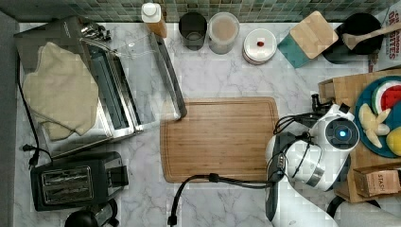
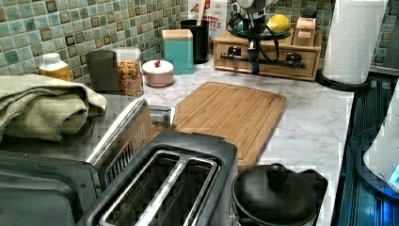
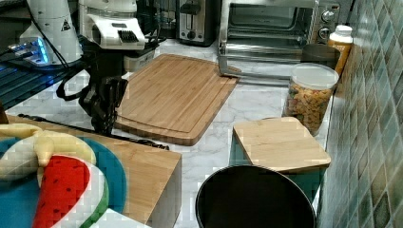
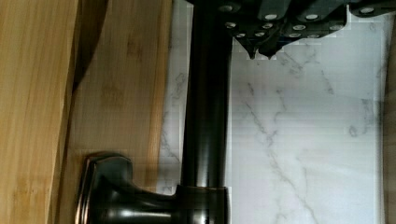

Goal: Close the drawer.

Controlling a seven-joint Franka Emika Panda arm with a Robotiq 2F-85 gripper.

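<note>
I see my gripper (image 2: 254, 55) at the drawer (image 2: 266, 60) front, against its dark bar handle (image 4: 206, 102); its fingers are nearly closed.

Drawer handle (image 4: 205, 116) cut off by wrist view's edge; claw (image 4: 285, 28) fingertips in frame.

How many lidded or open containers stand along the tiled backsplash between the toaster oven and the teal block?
4, in the top view from left to right: orange bottle, dark canister, clear cereal jar, white lidded bowl. Others could be hidden behind them.
</note>
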